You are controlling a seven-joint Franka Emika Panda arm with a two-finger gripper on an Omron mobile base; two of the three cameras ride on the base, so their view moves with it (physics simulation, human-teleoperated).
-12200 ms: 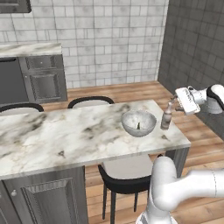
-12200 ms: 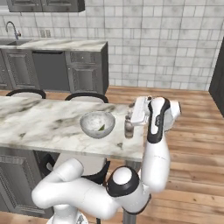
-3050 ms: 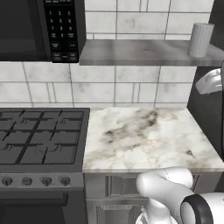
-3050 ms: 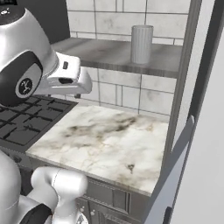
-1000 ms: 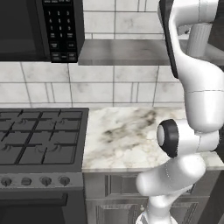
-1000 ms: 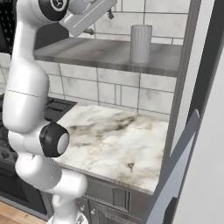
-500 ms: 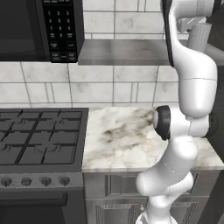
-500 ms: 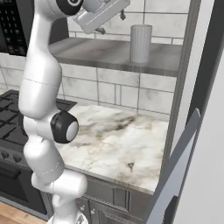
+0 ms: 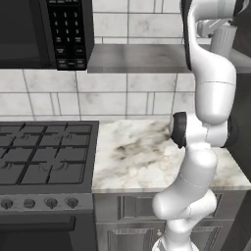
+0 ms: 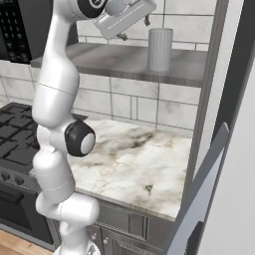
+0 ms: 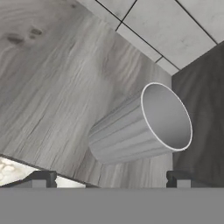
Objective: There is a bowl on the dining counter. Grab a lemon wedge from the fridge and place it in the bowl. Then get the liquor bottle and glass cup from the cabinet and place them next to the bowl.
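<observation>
Glass cup [image 10: 160, 49] standing upright on the grey shelf [image 10: 124, 61], over toward the end by the dark cabinet side panel, tile wall right behind it. Also visible at the top right of the left base view [image 9: 223, 41], partly tucked behind the white arm [image 9: 211, 93]. Looks ribbed and pale from the hand view [image 11: 140, 124], open mouth facing the camera, wood-grain shelf under it.

Gripper [image 10: 134, 29] raised up at shelf height, just left of the cup in the right base view, not touching it. Jaws spread wide open, nothing between them, both fingertips [image 11: 41, 178] poking up at the bottom of the hand view either side of the cup.

Below: marble tabletop [image 9: 142, 157], black stove [image 9: 44, 157] next to it, microwave [image 9: 44, 32] up left.
</observation>
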